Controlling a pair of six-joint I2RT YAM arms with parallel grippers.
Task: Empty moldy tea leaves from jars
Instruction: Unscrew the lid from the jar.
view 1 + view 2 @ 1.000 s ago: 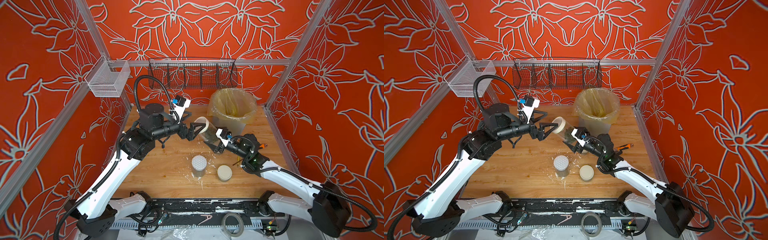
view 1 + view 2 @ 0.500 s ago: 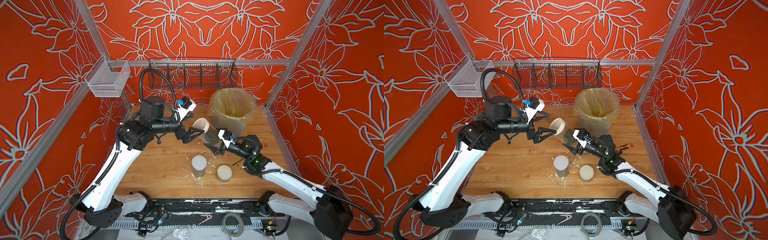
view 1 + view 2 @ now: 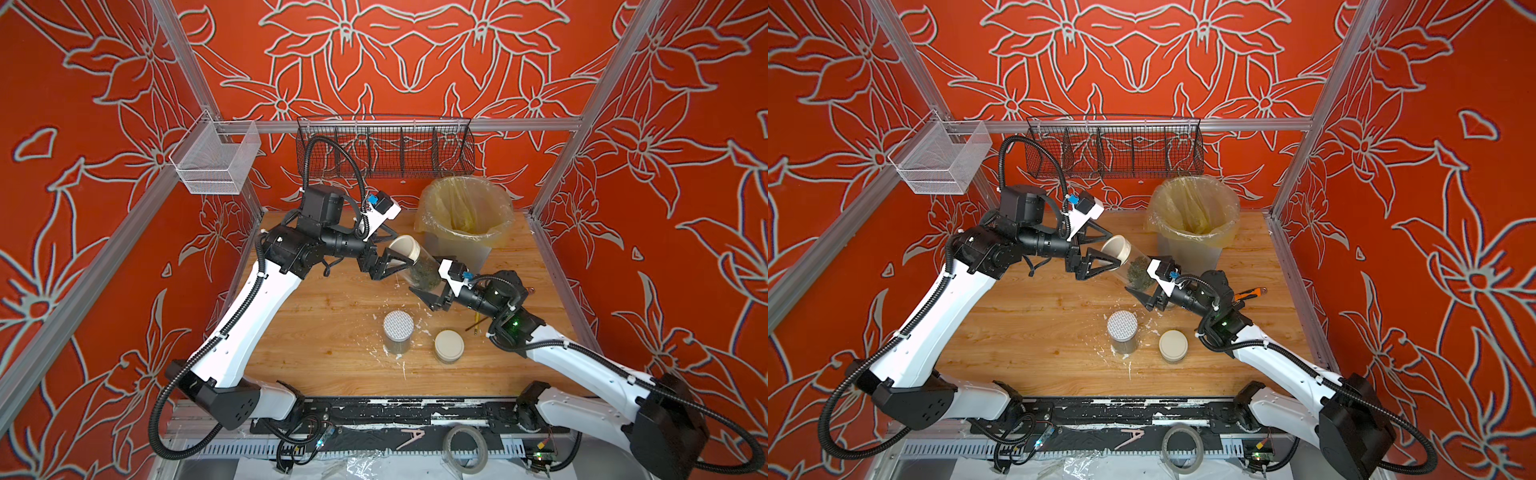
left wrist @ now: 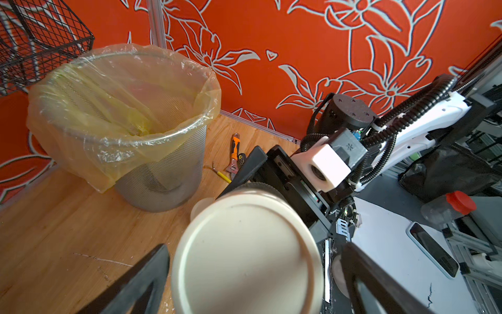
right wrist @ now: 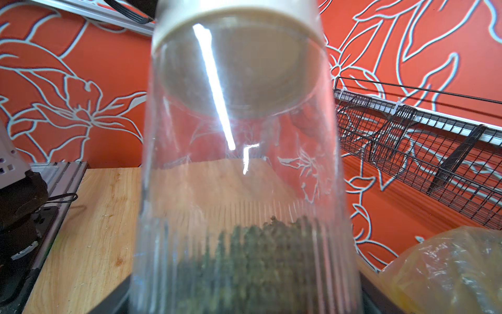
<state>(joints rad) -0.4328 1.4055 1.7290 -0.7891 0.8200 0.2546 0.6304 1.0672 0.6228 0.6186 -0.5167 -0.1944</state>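
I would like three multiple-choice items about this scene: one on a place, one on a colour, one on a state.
1. In the tall clear jar with cream round lid, the dark tea leaves lie: A at the lid; B at the end in the right gripper; C on the table.
2. The plastic liner of the grey mesh bin is: A blue; B yellowish; C black.
3. Fingers of the left gripper are: A shut on the lid; B inside the bin; C open beside the lid.
B: leaves pile opposite the lid. B: translucent yellow. C: gaps on both sides.
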